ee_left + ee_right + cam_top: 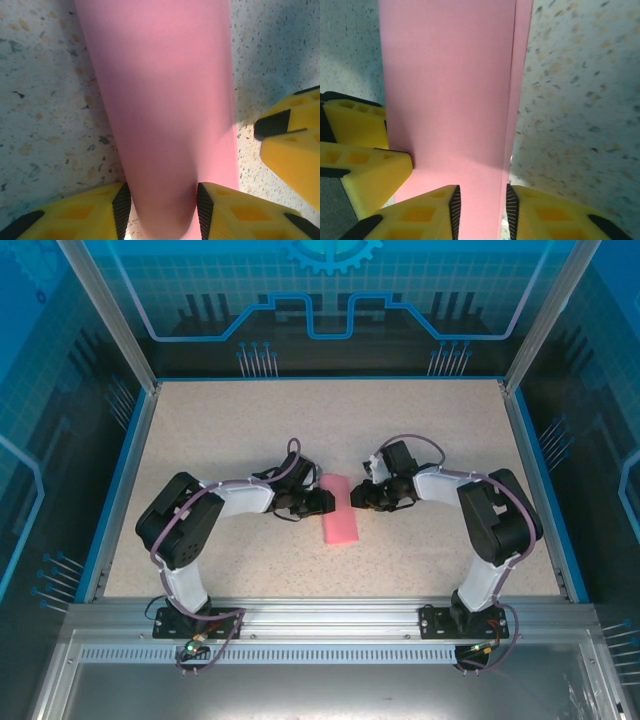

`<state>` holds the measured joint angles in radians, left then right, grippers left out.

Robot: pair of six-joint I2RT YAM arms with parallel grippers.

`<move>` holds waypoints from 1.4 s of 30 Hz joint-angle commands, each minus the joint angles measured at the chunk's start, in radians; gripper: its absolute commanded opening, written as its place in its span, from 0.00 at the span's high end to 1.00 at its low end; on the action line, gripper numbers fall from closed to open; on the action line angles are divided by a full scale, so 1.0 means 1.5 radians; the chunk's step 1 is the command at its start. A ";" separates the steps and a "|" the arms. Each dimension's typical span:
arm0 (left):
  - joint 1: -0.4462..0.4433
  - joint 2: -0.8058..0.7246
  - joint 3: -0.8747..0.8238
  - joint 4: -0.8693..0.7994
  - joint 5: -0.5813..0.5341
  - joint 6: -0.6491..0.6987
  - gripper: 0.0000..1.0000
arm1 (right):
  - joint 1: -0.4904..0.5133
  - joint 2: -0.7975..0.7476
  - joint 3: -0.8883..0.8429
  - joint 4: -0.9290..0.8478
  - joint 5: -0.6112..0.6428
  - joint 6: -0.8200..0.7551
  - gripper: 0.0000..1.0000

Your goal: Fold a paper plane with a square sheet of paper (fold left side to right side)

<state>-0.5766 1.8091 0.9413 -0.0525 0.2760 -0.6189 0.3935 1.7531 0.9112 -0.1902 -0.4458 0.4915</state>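
on the speckled tabletop (200,440), near the middle: the square sheet of paper (340,512), folded into a long narrow pink strip, lying flat and slightly slanted. squeezed in from both sides by the arms, with the left gripper (322,503) at its left long edge and the right gripper (357,498) at its right long edge, both near the far half of the strip.

from the left wrist: left gripper (162,210) spread, yellow fingers (100,212) parted with the strip's left long edge sitting in the gap and meeting both black pads; no telling whether pressed or merely flanked. just to the right of the paper, a yellow finger of the right gripper (292,150), close to the strip's edge.

from the right wrist: right gripper (482,210) also spread, fingers apart, the paper (450,90) running down through the gap between the pads. two layers visible, the upper edge stopping just short of the lower one along the right side. at the left edge of the strip, the left gripper's yellow fingers (360,150), touching or nearly touching the paper.
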 commanded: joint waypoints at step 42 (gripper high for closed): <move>-0.024 0.072 0.091 -0.173 -0.100 0.059 0.56 | 0.003 -0.112 -0.051 -0.061 0.041 -0.046 0.51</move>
<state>-0.6071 1.8637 1.0763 -0.2520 0.1932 -0.5652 0.3832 1.5661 0.8154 -0.2764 -0.3534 0.4175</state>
